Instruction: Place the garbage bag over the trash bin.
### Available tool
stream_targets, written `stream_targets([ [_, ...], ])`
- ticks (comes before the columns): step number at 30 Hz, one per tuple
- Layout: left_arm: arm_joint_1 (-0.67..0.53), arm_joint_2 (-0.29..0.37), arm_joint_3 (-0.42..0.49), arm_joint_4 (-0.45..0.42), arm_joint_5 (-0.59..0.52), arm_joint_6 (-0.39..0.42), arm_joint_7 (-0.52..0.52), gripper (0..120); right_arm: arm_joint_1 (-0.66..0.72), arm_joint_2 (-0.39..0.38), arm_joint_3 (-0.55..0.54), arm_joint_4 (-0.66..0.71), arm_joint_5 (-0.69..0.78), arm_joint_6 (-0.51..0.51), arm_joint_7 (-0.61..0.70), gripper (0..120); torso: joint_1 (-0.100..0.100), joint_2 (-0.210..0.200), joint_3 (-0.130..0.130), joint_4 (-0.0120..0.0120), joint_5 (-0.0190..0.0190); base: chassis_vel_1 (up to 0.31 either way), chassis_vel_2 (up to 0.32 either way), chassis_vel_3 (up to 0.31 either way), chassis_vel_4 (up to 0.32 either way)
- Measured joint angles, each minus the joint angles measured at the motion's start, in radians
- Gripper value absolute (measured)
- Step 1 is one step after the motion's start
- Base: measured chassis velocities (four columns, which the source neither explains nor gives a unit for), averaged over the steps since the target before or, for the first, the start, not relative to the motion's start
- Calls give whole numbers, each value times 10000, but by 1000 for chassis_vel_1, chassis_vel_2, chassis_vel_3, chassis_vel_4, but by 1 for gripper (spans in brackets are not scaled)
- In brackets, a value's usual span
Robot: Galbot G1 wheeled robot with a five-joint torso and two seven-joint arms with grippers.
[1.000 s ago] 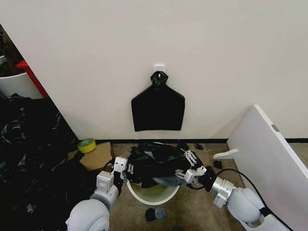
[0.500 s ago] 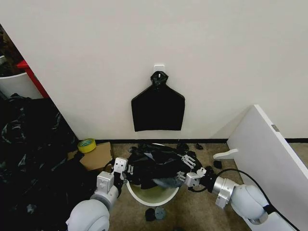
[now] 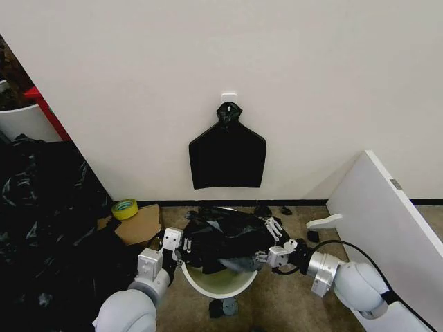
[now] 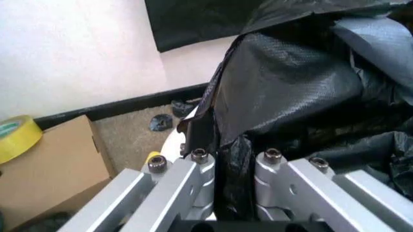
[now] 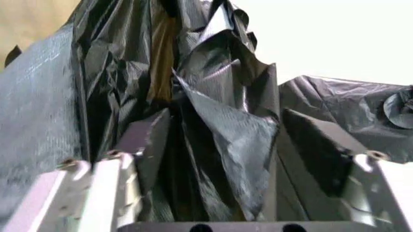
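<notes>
Garbage bag (image 3: 223, 237) sits bunched over the trash bin (image 3: 220, 281), left gripper (image 4: 230, 169) clamping its edge, right gripper (image 5: 237, 145) spread around folds; spreading it over the rim looks next.

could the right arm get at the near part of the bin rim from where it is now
Probably yes. The right gripper sits beside the trash bin, and its near rim is bare, the garbage bag covering only the far part. But its open fingers have bag film between them.

1. Head camera looks forward and down from above at the round cream-white plastic trash bin (image 3: 220, 282).
2. Both wrist cameras sit close against the wrinkly glossy black plastic garbage bag (image 4: 290, 92), shared by all views.
</notes>
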Motion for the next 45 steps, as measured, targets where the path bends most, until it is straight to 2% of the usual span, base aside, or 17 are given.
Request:
stream_targets([
  [5, 20, 0, 10, -48, 1, 2, -1, 5, 58, 36, -82, -20, 106, -12, 36, 50, 0, 0, 0, 0, 0, 0, 0, 0, 0],
  [6, 19, 4, 12, -48, 1, 3, -2, 5, 82, 36, -107, -25, 186, -20, 56, 43, 0, 0, 0, 0, 0, 0, 0, 0, 0],
  [9, -7, -12, 47, 24, 5, 6, -4, 5, 144, 31, -219, -30, 502, -98, 196, 32, 0, 0, 0, 0, 0, 0, 0, 0, 0],
  [11, -12, -23, 65, 55, 8, 6, -4, 5, 150, 32, -250, -30, 605, -129, 229, 29, 0, 0, 0, 0, 0, 0, 0, 0, 0],
  [17, -10, -51, 203, 235, 155, 10, 5, 5, 149, -34, -510, 43, 1991, -558, 143, 3, 0, 0, 0, 0, 0, 0, 0, 0, 0],
  [27, 394, 59, 373, 286, 1141, -477, 420, 5, 513, -72, -611, -303, 3520, -1742, 731, 0, 0, 0, 0, 0, 1, 0, 0, 0, 0],
  [33, 668, 251, 354, 592, 2442, -1856, 1494, 5, 795, -99, -575, -756, 4209, -2569, 1306, 0, 0, 0, 0, 1, 1, 0, 0, 0, 0],
  [39, 660, 473, 149, 655, 2662, -2719, 2477, 5, 985, 14, -501, -1353, 4518, -2973, 1833, 0, 0, 0, 0, -1, 1, 0, 0, 0, 0],
  [45, 531, 526, -74, 564, 2249, -2832, 2599, 5, 1187, 93, -491, -2010, 4743, -2674, 1892, 0, 0, 0, 0, 1, 1, 0, 0, 0, 0],
])
